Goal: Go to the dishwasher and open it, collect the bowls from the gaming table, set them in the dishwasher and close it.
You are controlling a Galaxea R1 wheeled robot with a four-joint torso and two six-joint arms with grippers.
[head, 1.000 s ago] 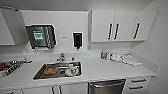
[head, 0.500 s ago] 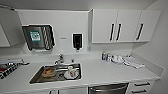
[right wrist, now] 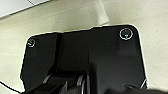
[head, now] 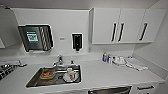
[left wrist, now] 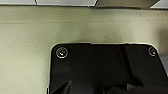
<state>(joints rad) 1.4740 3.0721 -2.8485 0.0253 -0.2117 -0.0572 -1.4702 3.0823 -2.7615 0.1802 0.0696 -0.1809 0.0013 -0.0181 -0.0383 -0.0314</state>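
Dishwasher (head: 110, 90) shows as a strip of stainless front w/ dark band, right at the lower edge of the head view, under the counter's front edge, just right of the sink. Vs. the earlier head views the whole pic has shifted: wall units sit bigger and lower in frame, steel strip now cut at the bottom, so camera (robot) has closed in on the counter, nothing on it moved. Judgement: approach leg about done, door not yet opened; no bowls or gaming table in sight.

Largest to smallest: white countertop (head: 105, 75), smooth, matte, long, running to the right-hand corner. Upper cabinets (head: 122, 25), flat white doors w/ dark bar handles. Sink (head: 35, 81), rectangular brushed steel, set in the counter's left half, holding dishes, one orange-brown, one white; can't tell what exactly. Dark paper dispenser (head: 35, 37) on wall above sink's left end. Small black soap dispenser (head: 77, 42) above the tap (head: 59, 60). Folded white cloth (head: 136, 64) and small bottles (head: 106, 58) near counter's back edge, right part.

Both wrist views: dark robot plate over pale speckled floor. Pincers, L and R: can't tell if released or clenched.
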